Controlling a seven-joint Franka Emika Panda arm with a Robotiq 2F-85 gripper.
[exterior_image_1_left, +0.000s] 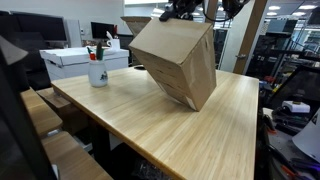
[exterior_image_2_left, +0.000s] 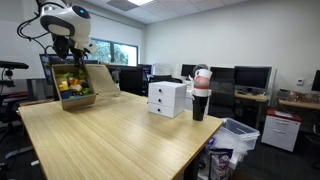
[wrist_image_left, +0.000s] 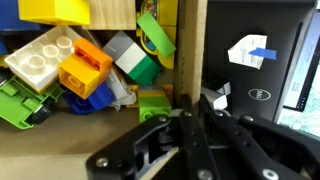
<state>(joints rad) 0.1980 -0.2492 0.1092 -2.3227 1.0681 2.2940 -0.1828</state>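
Observation:
A cardboard box is tipped up on one edge on the wooden table. My gripper holds it by the top wall. In an exterior view the box leans open toward the camera with coloured toy blocks inside. In the wrist view my gripper is shut on the box's thin cardboard wall, one finger on each side. Yellow, orange, green, white and blue blocks lie piled inside the box to the left of the wall.
A white cup with pens and a white carton stand at the table's far end; an exterior view also shows a dark cup and white drawer box. Office desks, monitors and a bin surround the table.

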